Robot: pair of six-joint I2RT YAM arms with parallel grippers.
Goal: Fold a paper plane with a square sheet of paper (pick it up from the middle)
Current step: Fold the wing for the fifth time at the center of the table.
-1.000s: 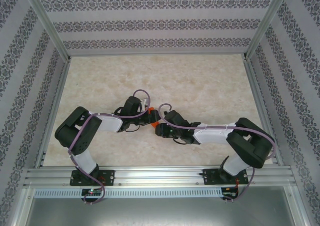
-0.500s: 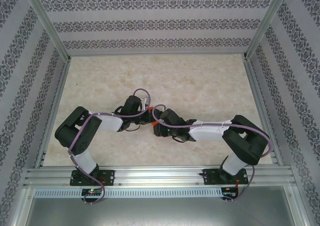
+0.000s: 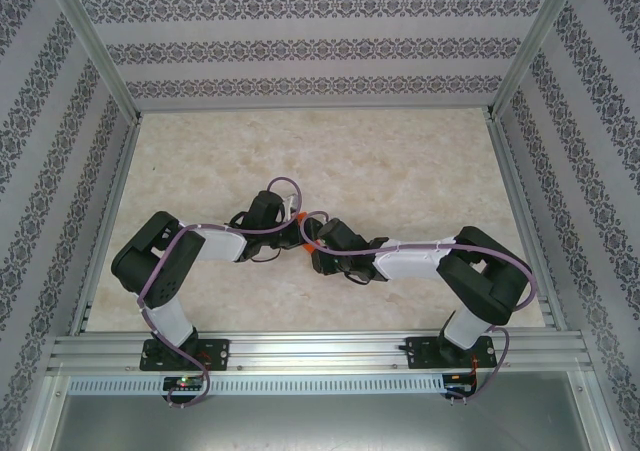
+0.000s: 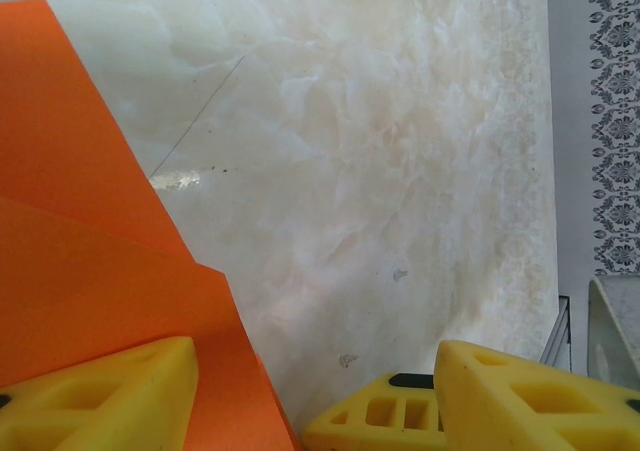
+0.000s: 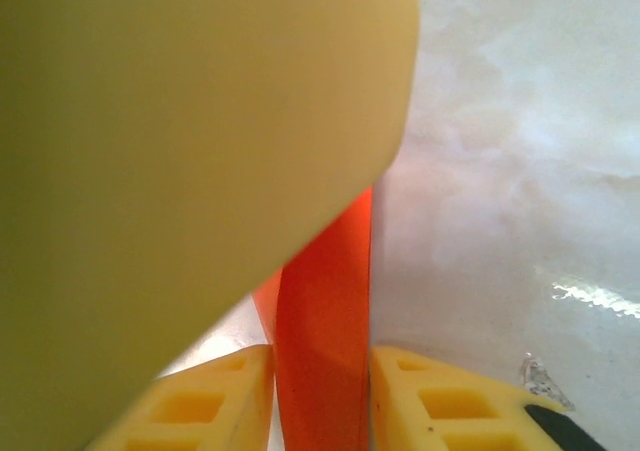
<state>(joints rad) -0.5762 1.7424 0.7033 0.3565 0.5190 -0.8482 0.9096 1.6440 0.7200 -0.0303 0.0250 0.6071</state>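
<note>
— Looking down the right wrist, we see the right gripper [image 5: 322, 383] narrowed onto the orange paper [image 5: 322, 301], which stands upright between its fingers.
— We agree; our left gripper [image 4: 310, 381] gapes wide beside that paper, midway across the table [image 3: 420, 171].

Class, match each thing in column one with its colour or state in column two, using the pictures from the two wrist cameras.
Column one:
1. paper sheet
2. left gripper
3. right gripper
4. table top

Column two:
a. jaws wide apart
b. pale and marbled
c. orange, folded into layers
d. jaws closed on the paper

Pairs: 1-c, 2-a, 3-d, 4-b
</note>
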